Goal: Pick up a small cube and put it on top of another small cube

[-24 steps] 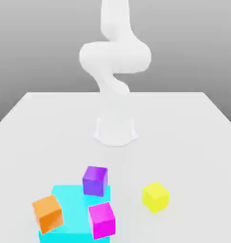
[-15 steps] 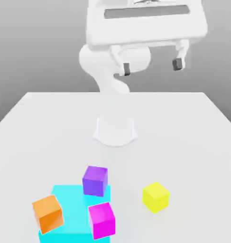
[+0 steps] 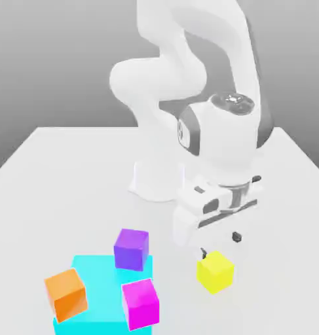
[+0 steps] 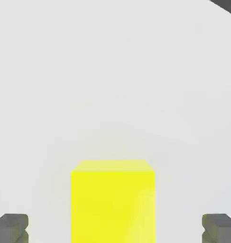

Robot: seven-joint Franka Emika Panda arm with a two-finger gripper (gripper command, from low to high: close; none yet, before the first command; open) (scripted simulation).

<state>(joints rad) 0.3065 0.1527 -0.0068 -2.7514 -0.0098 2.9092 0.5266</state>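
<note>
We see the yellow cube [image 3: 215, 272] on the tabletop [image 3: 280, 216], off the cyan block's [image 3: 99, 291] edge towards the exterior view's right, with the gripper [image 3: 220, 245] just above it, jaws spread wide and grasping nothing. If we descend slightly off-centre, a fingertip could land on the cube's top or nudge it askew; closing early might pinch only its upper edge, letting it slip.

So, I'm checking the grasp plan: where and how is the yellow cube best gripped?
I'd take the yellow cube from above, by two opposite upright sides. Its flat parallel faces suit two fingers, and it stands apart from the other cubes. In the hand view it lies squarely between the open fingers, so that pair looks best.
</note>
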